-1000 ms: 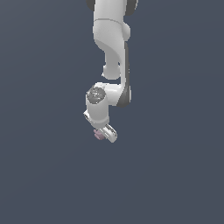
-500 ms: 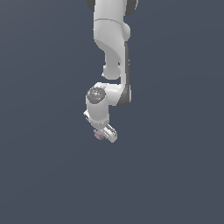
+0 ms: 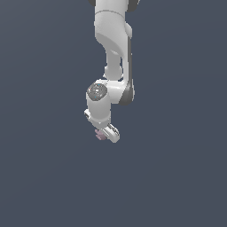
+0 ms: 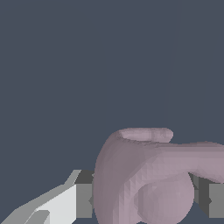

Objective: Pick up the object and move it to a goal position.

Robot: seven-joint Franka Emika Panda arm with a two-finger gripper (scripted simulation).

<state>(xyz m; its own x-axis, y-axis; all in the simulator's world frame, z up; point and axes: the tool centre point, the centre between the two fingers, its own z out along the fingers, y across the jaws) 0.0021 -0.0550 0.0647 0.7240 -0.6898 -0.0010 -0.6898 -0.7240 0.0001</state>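
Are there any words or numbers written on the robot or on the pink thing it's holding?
None. No words, numbers or signs show in either view.
The white arm is plain.
The gripper is bare too.
The pink lump between its fingers has a smooth, unmarked surface.

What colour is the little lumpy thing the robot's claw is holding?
The small rounded matte lump is dull pink-mauve all over, with no pattern. It shows best in the wrist view, between the white gripper's fingers.

The white arm (image 3: 116, 44) hangs down from the upper edge of the exterior view, bent at the wrist (image 3: 103, 99). Its claw (image 3: 104, 133) points downward, tilted toward that view's right, fingers (image 4: 65, 204) closed on the pink object (image 4: 144, 179).
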